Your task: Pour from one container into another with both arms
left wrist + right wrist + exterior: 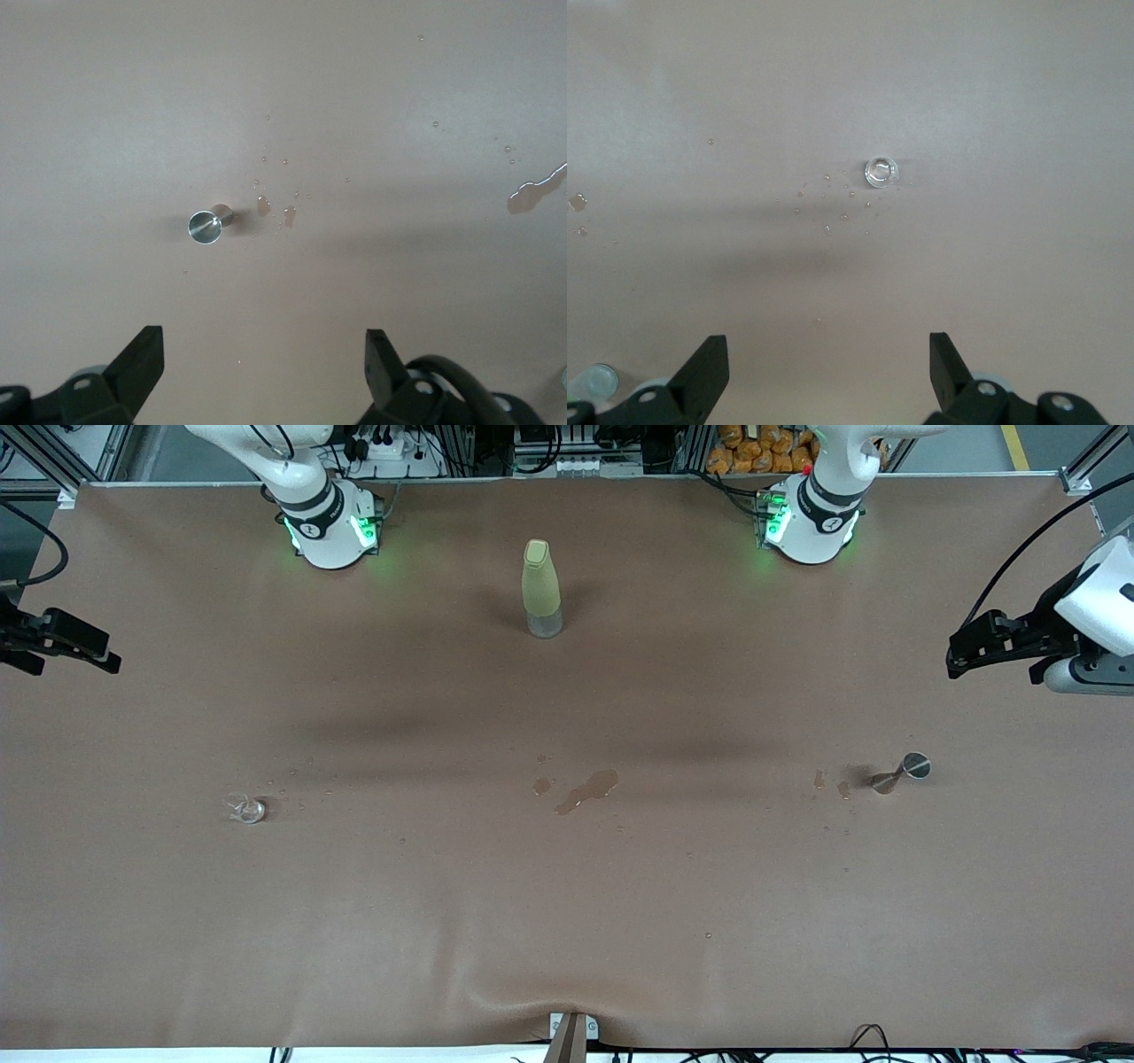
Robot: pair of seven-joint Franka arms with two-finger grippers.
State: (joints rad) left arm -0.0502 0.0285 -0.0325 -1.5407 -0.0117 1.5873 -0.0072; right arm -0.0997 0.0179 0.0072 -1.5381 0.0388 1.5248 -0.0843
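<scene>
A small clear glass [247, 809] stands on the brown table toward the right arm's end; in the right wrist view the glass [881, 171] looks round, with droplets beside it. A metal jigger [904, 768] stands upright toward the left arm's end, and the left wrist view looks into the jigger's [205, 225] open mouth. My right gripper [80, 646] hangs open and empty over the table's edge at its own end, seen as [828, 363]. My left gripper [974, 651] is open and empty over its end, seen as [263, 359].
A tall yellow-green bottle [541, 589] with a clear base stands upright mid-table between the two arm bases. A brown puddle [585, 790] and smaller wet spots [842, 786] mark the table [567, 921] between the glass and the jigger. The puddle [536, 189] also shows in the left wrist view.
</scene>
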